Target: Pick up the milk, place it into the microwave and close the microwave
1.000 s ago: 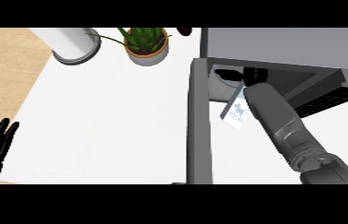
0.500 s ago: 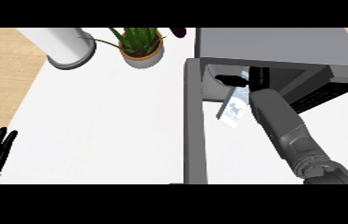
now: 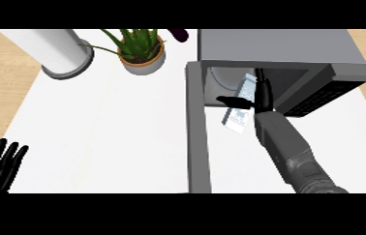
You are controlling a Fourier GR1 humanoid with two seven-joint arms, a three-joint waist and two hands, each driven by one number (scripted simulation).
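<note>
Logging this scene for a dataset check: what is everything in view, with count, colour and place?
counter: one, white, left and middle.
microwave: one, grey, upper right.
microwave door: one, grey, open, edge-on left of the opening.
milk carton: one, white and pale blue, tilted at the microwave's opening.
potted plant: one, green leaves, light grey pot with an orange rim, top middle.
cylinder: one, white, upright, top left.
dark purple object: one, top edge beside the plant; unidentifiable.
right hand: one, black, open, thumb spread over the milk carton.
left hand: one, black, open, fingers up, resting at lower left edge.
</note>
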